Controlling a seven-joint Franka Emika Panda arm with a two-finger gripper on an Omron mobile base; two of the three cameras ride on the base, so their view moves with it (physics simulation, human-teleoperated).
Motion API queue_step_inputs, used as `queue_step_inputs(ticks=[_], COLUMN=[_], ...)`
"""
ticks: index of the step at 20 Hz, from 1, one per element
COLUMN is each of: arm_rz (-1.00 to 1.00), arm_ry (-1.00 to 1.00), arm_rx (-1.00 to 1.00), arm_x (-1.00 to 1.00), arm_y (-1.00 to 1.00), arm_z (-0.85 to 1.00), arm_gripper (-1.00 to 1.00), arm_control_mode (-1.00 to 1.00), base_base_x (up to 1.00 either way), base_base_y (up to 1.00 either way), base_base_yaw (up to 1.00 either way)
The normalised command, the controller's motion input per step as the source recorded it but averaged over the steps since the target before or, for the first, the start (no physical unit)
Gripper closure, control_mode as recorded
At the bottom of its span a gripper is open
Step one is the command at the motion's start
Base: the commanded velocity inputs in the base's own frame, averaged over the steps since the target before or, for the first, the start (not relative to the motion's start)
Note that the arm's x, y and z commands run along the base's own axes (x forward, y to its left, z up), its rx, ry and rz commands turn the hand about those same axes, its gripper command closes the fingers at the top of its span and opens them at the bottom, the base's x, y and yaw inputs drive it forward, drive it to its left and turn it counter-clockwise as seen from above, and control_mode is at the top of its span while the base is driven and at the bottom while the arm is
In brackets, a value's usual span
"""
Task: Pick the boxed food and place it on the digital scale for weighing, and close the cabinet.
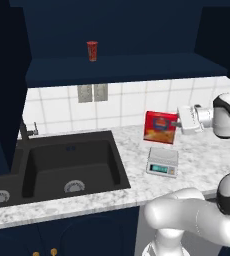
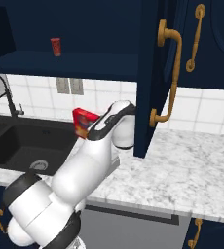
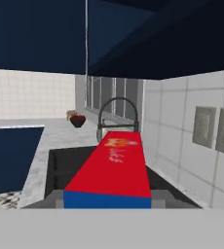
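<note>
Flat, even light, soft and a little blurry. The tabletop (image 1: 207, 160) looks bright. The cabinet (image 1: 127, 30) stays dim.

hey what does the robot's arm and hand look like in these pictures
The arm is glossy white, built of rounded, bulbous segments with dark grey to black bands at the joints. It ends in a smaller, boxy white hand with dark detailing. No cables, logos or markings are visible on it.
</note>
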Motion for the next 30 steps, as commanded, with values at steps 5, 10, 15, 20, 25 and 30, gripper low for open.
queue_step_inputs(ticks=[5,10,15,20,25,30], arm_rz=[0.02,0.00,0.01,0.03,0.02,0.01], arm_ry=[0.00,0.01,0.00,-0.01,-0.05,-0.01], arm_rx=[-0.08,-0.04,0.00,0.00,0.00,0.00], arm_x=[0.11,0.30,0.18,0.10,0.11,-0.14], arm_y=[-0.28,-0.25,-0.15,-0.13,-0.01,-0.01], arm_z=[-0.46,-0.50,-0.42,-0.25,-0.28,-0.26], arm_gripper=[1.00,1.00,1.00,1.00,1.00,1.00], arm_control_mode=[-1.00,-1.00,-1.00,-1.00,-1.00,-1.00], base_base_x=[0.00,0.00,0.00,0.00,0.00,0.00], base_base_y=[0.00,0.00,0.00,0.00,0.00,0.00], base_base_yaw=[0.00,0.00,0.00,0.00,0.00,0.00])
